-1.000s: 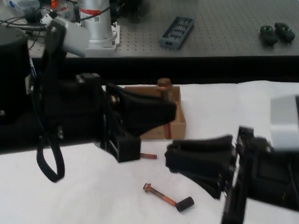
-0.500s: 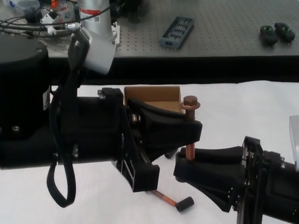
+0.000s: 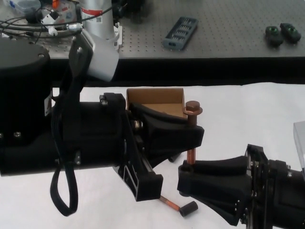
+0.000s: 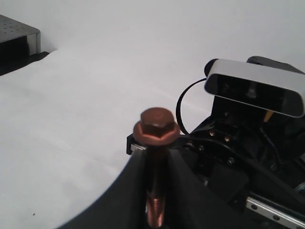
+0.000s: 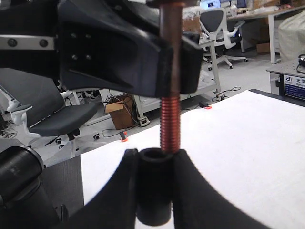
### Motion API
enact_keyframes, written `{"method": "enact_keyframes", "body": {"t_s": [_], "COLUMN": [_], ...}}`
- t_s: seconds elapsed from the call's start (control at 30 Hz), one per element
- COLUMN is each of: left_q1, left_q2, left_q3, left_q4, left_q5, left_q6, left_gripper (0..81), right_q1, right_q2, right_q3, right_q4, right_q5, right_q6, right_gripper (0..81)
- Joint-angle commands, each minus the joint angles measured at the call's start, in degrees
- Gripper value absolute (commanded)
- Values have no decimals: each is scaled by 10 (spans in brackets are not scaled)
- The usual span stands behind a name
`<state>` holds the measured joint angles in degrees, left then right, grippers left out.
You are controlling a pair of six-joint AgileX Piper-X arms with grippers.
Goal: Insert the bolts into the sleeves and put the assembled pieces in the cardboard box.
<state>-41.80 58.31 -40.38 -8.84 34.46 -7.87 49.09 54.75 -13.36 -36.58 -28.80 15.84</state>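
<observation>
My left gripper (image 3: 193,136) is shut on a copper bolt (image 3: 192,125) and holds it upright, hex head (image 4: 156,127) on top, beside the cardboard box (image 3: 157,101). Just below it, my right gripper (image 3: 185,172) is shut on a black sleeve (image 5: 154,185), which stands upright between its fingers. The bolt's threaded end (image 5: 170,121) comes down to the sleeve's top rim, a little off its centre; I cannot tell whether it is inside. A second bolt with a sleeve on its end (image 3: 178,206) lies on the white cloth in front.
The open cardboard box stands at the cloth's far middle, partly hidden by the left arm. Behind, on the perforated bench, are a blue-grey rack (image 3: 180,31), two dark green parts (image 3: 282,32) and a white robot base (image 3: 97,21). Bare cloth (image 3: 248,114) lies to the right.
The left gripper carried the bolt from over the box to the right. The right gripper shifted right and down with the sleeve, ending under the bolt.
</observation>
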Motion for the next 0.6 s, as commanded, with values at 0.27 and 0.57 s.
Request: {"method": "enact_keyframes", "body": {"t_s": [0.27,0.57], "left_q1": [-3,-3], "left_q2": [-6,-6], "left_q3": [0,0], "left_q4": [-2,2], "left_q5": [-8,-8], "left_q6": [6,6], "left_gripper": [6,6], "right_q1": [-3,-3], "right_q2": [-27,-32], "right_q3": [-2,-2], "right_q4": [24,-27], "right_q5": [27,38], "right_q6": [-5,-4], "right_gripper": [36,36]}}
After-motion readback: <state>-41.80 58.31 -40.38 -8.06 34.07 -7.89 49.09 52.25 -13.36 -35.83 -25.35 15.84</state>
